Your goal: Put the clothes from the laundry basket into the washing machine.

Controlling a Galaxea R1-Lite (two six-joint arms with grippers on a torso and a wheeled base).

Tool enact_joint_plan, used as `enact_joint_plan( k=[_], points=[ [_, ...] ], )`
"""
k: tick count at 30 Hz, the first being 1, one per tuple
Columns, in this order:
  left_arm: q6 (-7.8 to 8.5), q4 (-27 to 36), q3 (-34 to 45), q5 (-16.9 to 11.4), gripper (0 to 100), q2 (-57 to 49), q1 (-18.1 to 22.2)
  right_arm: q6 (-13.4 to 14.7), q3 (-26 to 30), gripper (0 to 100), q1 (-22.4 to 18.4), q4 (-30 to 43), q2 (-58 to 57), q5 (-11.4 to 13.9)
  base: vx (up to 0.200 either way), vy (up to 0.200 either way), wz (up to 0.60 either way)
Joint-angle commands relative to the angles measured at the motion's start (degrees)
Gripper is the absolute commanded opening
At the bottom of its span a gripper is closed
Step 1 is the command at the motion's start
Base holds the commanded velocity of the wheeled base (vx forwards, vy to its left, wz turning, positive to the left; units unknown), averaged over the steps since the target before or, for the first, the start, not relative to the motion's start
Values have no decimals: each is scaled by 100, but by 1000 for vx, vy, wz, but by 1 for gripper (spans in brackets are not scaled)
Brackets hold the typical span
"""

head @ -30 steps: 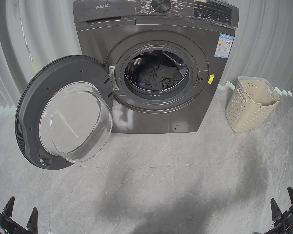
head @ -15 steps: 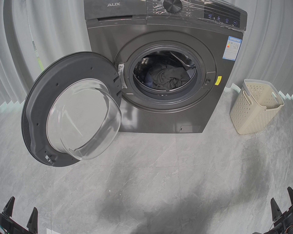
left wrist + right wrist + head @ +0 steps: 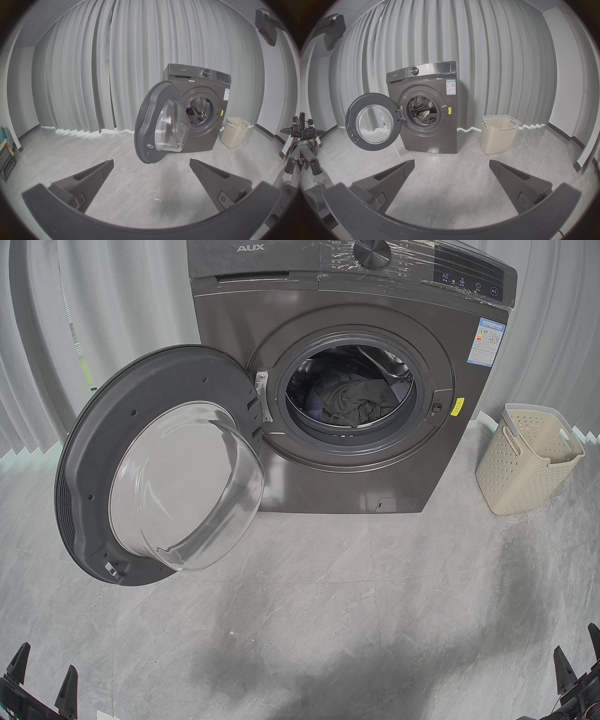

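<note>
The grey washing machine (image 3: 350, 296) stands ahead with its round door (image 3: 159, 465) swung wide to the left. Dark clothes (image 3: 353, 399) lie inside the drum, also seen as clothes (image 3: 425, 118) from the right wrist. The cream laundry basket (image 3: 531, 459) sits on the floor to the machine's right, and its inside looks bare in the head view. My left gripper (image 3: 40, 671) is low at the near left, open and holding nothing. My right gripper (image 3: 578, 652) is low at the near right, open as well. Both are far from the machine and basket.
Pale pleated curtains (image 3: 119, 309) hang behind the machine. Grey tiled floor (image 3: 350, 615) stretches between me and the machine. The open door (image 3: 159, 122) juts out over the floor on the left side. Some equipment (image 3: 6, 156) stands at the room's far edge.
The whole head view has shifted: machine, door and basket now sit further right in the picture, so the camera moved. Both grippers stay in the same spots, still open.
</note>
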Motion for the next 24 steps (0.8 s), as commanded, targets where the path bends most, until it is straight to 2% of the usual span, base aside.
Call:
enact_joint_plan(
  k=[1,6,12,15,18,19,20,21,24],
  points=[
    [-6,-1,90,-3,100,-57,-9,-3,92,100,1,-1,-18,-1,200,0,0],
    [3,-10,90,-3,100,-57,9,-3,92,100,1,-1,-18,-1,200,0,0],
    [-14,-10,90,6,100,-66,18,-11,92,100,-8,-1,-18,-1,0,0,0],
    [258,-19,90,-12,100,-66,18,-3,92,100,1,8,-18,-1,0,0,0],
    [232,-45,90,-56,100,-66,18,-3,92,100,1,8,-18,-1,0,0,0],
    [109,-353,-367,-3,100,-13,44,-3,92,100,1,8,-18,-1,0,0,0],
    [82,-423,-604,6,100,40,53,-3,92,100,1,8,-18,-1,0,0,0],
    [3,-476,-1457,14,100,462,70,-11,92,100,-8,8,-18,-1,0,0,0],
    [12,-238,-2090,-126,100,1323,-18,6,92,100,-17,8,-18,-1,0,0,0]
  ],
)
